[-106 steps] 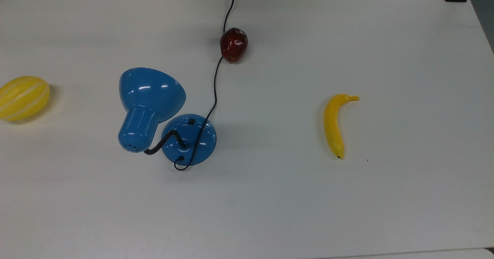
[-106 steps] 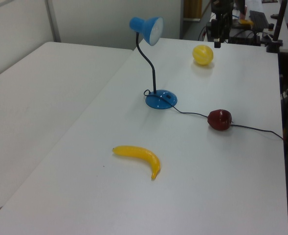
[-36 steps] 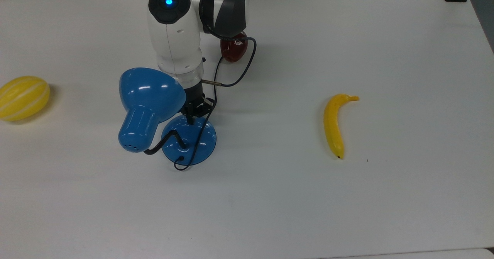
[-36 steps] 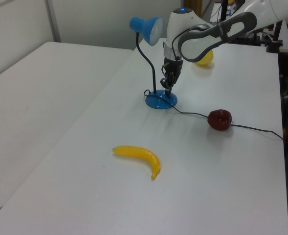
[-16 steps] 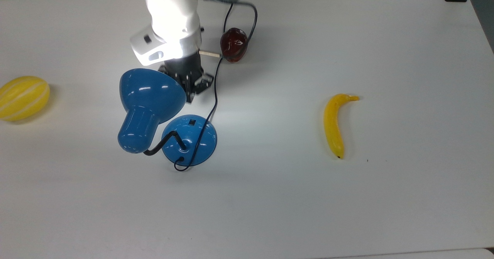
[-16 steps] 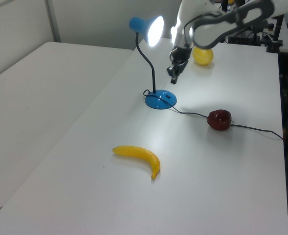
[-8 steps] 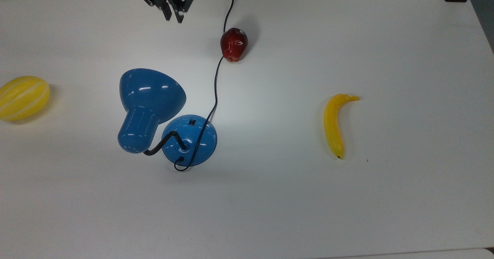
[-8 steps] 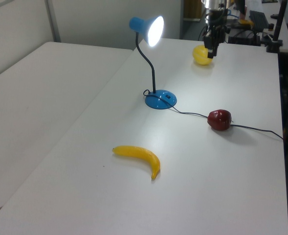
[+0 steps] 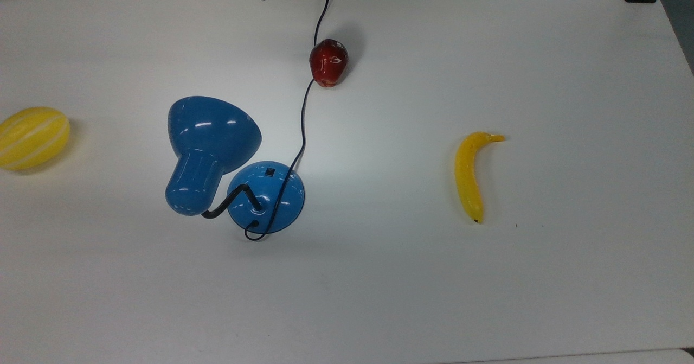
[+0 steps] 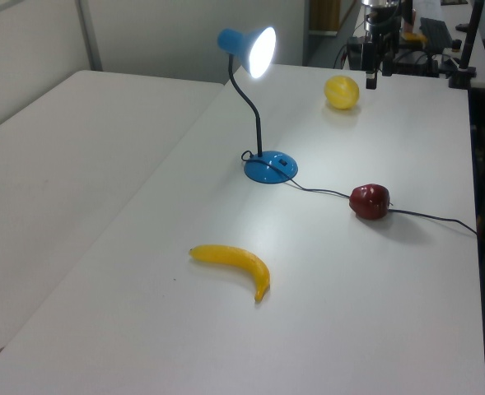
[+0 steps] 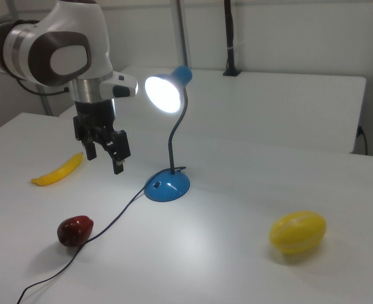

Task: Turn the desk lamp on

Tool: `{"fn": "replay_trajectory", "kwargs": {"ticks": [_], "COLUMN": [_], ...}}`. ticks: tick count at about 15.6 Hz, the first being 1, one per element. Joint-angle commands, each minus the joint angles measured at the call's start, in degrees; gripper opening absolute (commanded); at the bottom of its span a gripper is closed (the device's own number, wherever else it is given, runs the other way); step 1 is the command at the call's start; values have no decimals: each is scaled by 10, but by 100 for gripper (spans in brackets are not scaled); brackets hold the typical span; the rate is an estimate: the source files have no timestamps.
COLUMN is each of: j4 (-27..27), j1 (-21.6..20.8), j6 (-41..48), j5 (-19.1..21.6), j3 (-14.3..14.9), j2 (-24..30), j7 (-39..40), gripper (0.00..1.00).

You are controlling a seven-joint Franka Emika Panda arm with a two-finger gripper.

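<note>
My glossy blue desk lamp (image 11: 166, 126) now glows; earlier it was dark, so task looks done. Pincer (image 11: 104, 152) has pulled away from the round base toward the white surface (image 9: 488, 55) edge, holding nothing; it's apart.

The claw (image 11: 104, 152) hangs downward, fingers spread apart.

One desk lamp (image 9: 217, 158) stands lit on the counter (image 9: 542, 55), and around it lie three pieces of fruit: one banana (image 9: 470, 174) well off to the top view's right of the lamp, one yellow melon (image 9: 32, 137) well off to the top view's left of it, and one dark red apple (image 9: 328, 63) beyond it (lying on the lamp's black cord (image 9: 301, 131)). One robot arm (image 11: 59, 57) with one end effector (image 11: 104, 152) hangs near the lamp in the right view.
</note>
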State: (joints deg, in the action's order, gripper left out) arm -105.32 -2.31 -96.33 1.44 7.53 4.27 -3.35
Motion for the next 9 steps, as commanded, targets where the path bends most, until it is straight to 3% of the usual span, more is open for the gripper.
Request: {"fn": "replay_trajectory", "kwargs": {"ticks": [1,9], "j4": [0,18], "j1": [6,1], "j6": [-3,-3], "j5": [-6,-7], "j3": [-3,10], "j2": [4,-7], "j7": [19,35], "gripper": [100,100]}}
